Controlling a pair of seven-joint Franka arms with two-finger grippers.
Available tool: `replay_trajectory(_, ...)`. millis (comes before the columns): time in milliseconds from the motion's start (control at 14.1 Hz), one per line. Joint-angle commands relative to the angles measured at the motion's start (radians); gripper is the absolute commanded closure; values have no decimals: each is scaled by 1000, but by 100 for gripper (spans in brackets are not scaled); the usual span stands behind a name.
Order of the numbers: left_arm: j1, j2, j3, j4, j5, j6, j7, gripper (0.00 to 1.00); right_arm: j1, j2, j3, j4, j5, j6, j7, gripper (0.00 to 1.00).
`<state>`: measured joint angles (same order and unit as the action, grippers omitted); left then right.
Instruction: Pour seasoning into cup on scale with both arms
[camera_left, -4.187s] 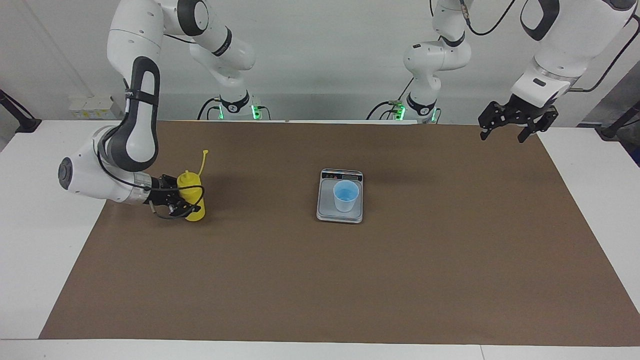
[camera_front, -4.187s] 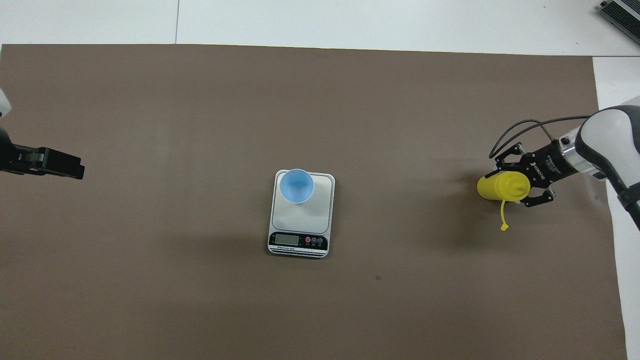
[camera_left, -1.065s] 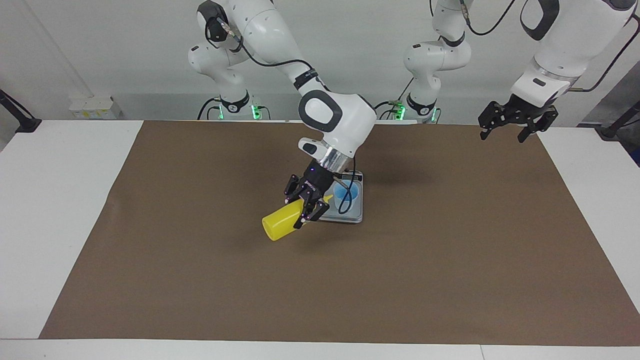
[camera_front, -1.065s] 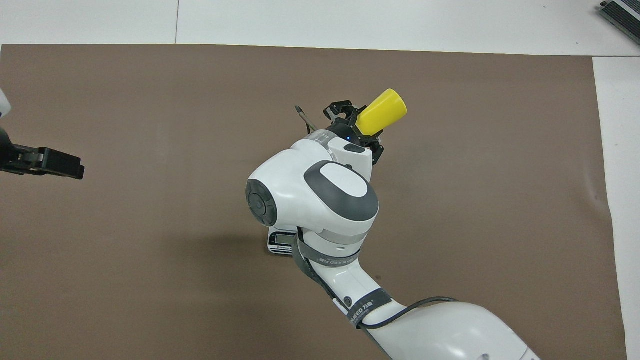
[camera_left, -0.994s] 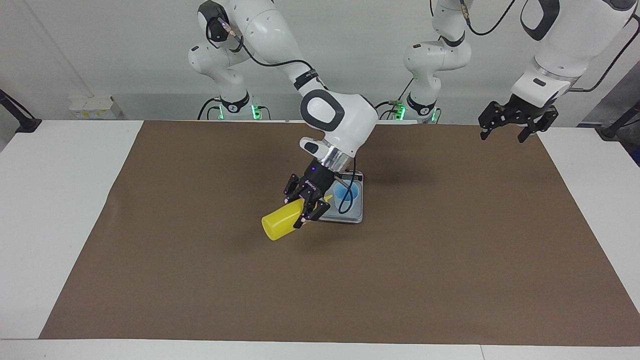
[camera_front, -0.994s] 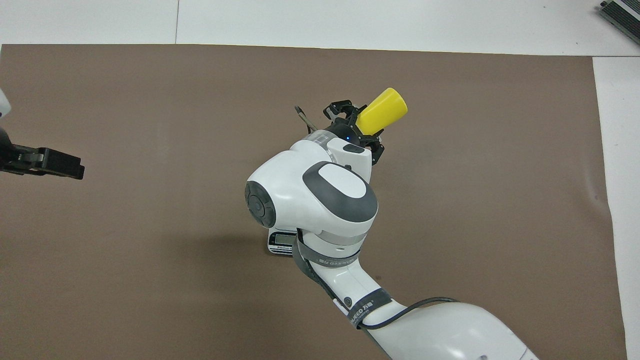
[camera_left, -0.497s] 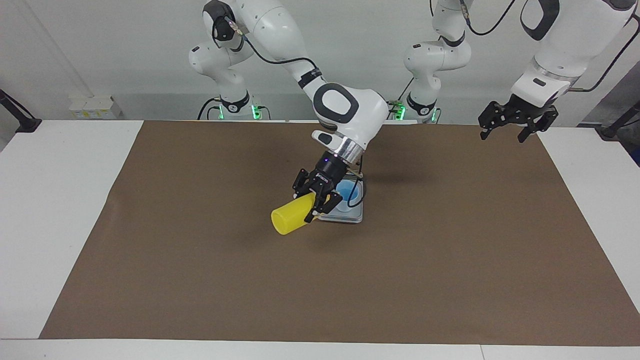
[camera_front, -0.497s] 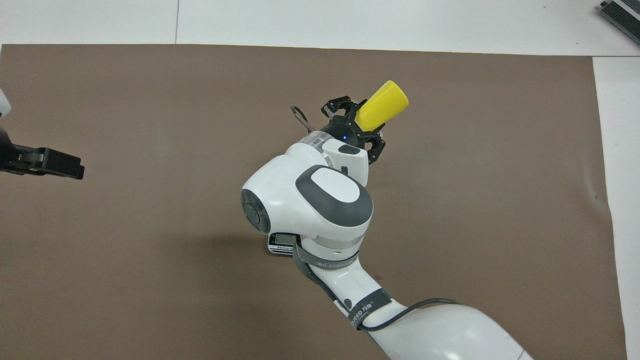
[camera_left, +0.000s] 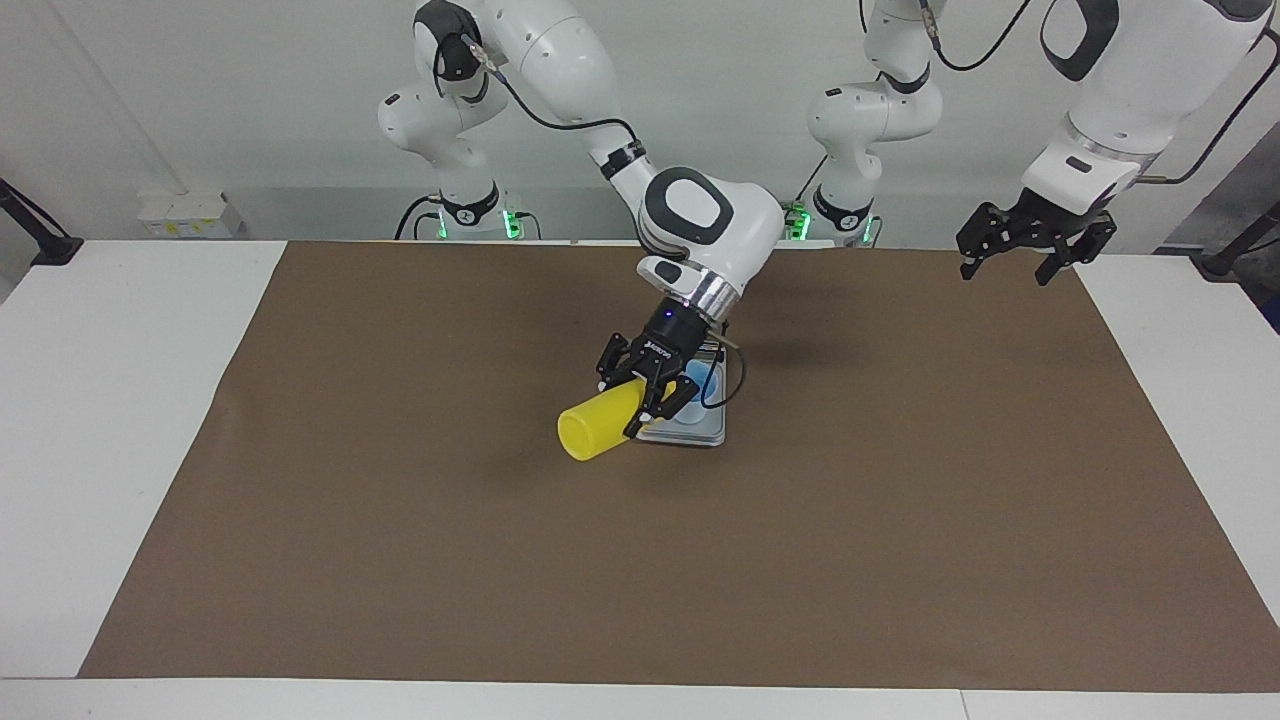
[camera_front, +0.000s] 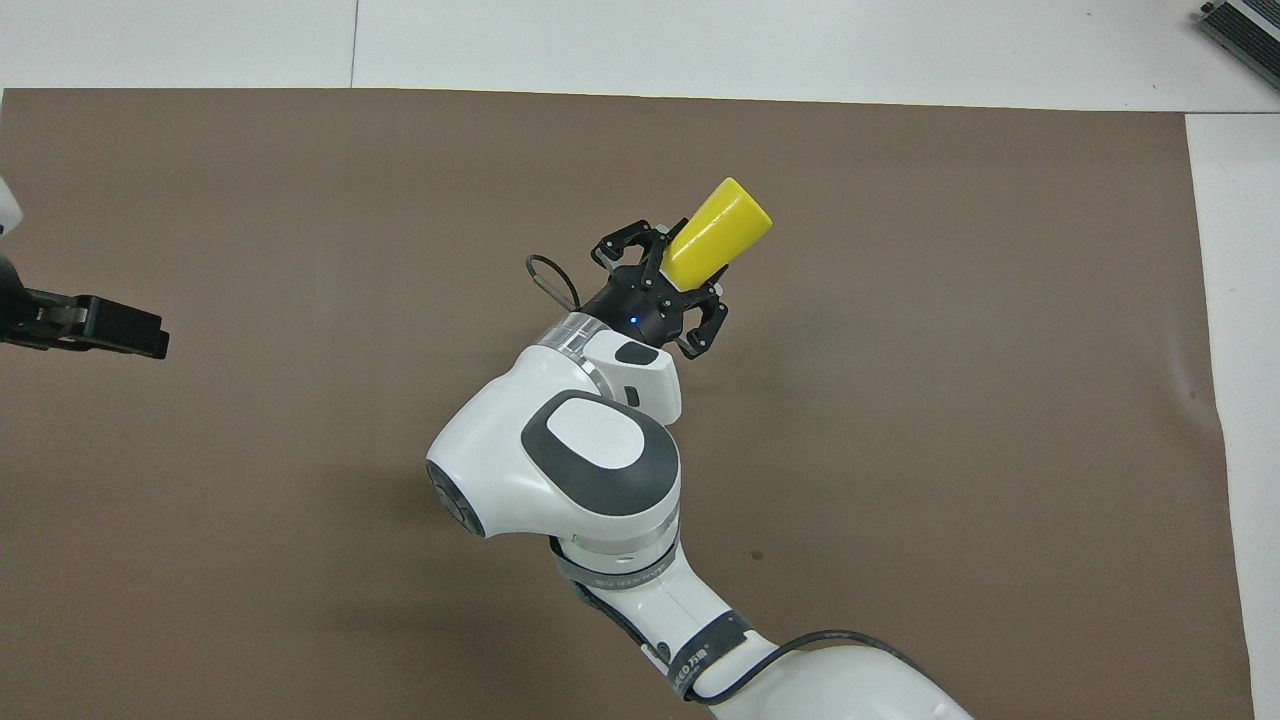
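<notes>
Right gripper (camera_left: 643, 393): closed on the seasoning (camera_left: 598, 431), which is held tipped over the scale (camera_left: 700, 428), nozzle toward the cup (camera_left: 703, 385).
Left gripper (camera_left: 1035, 240): held waiting, fingers spread, over the desk (camera_left: 900, 520) edge.

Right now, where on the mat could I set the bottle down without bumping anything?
It is crowded only at the scale, where the cup stands and the right gripper holds the tilted bottle. The mat is bare farther from the robots than the scale and toward each arm's end. The left gripper waits over the middle of its end.
</notes>
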<state>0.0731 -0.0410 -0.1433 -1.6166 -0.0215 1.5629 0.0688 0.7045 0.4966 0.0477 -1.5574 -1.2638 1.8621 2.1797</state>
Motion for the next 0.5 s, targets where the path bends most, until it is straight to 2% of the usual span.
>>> replay_trajectory(0, 1, -23, -4, -20, 14, 9, 6, 0, 0, -36, 3, -59, -51, 2, 61, 100)
replay_trajectory(426, 11, -39, -2, -57, 48, 26, 5, 0, -13, -32, 6, -44, -34, 17, 80, 100)
